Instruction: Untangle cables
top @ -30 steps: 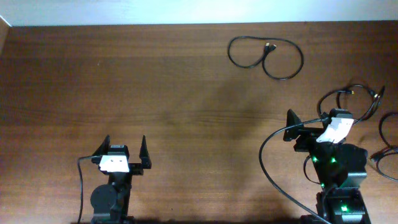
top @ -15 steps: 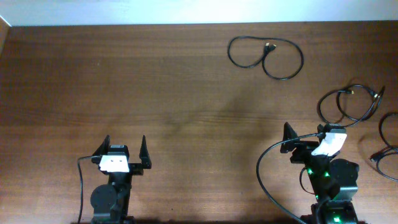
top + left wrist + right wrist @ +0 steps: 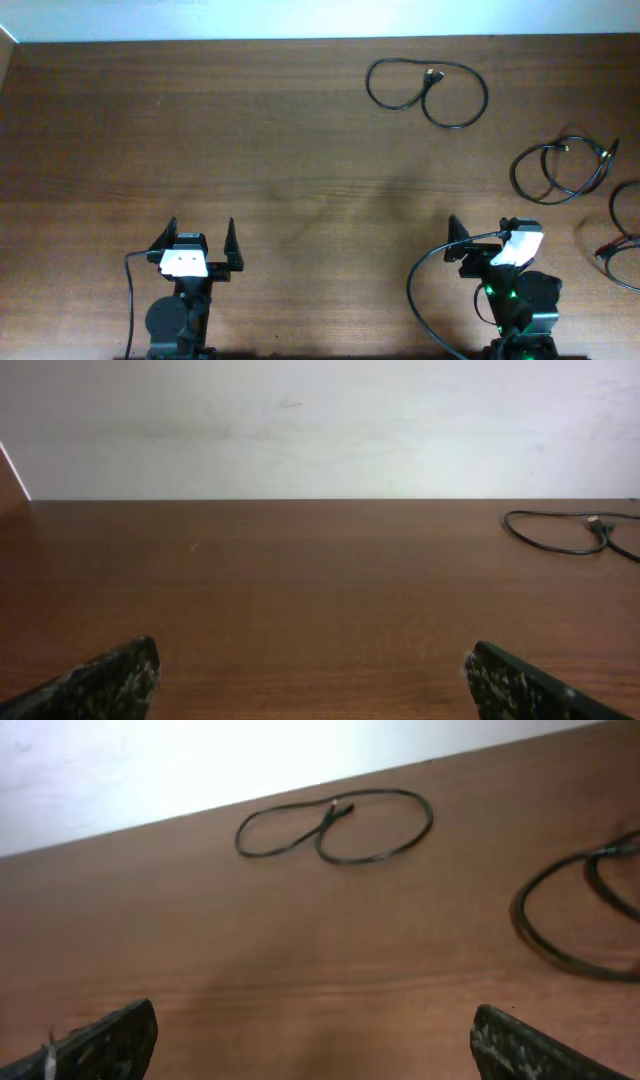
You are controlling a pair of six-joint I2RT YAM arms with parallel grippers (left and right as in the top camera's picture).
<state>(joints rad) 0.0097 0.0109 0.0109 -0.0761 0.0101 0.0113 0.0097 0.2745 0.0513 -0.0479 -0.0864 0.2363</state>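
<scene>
Three thin black cables lie apart on the wooden table. One double loop (image 3: 432, 75) lies at the far middle-right, and shows in the left wrist view (image 3: 597, 523) and the right wrist view (image 3: 335, 810). A second coil (image 3: 515, 175) lies at the right, its edge in the right wrist view (image 3: 520, 915). A third (image 3: 603, 252) runs off the right edge. My left gripper (image 3: 201, 228) (image 3: 310, 675) is open and empty at the near left. My right gripper (image 3: 482, 232) (image 3: 315, 1040) is open and empty at the near right, short of the second coil.
A white wall (image 3: 320, 420) runs along the table's far edge (image 3: 200, 42). A thick black arm cable (image 3: 415, 290) loops beside the right arm's base. Bare wood (image 3: 300, 150) lies between the grippers and the far cable.
My right arm has drawn back toward the near edge, away from the coil at the right, gripper open and empty throughout. The left arm and the cables have not moved.
</scene>
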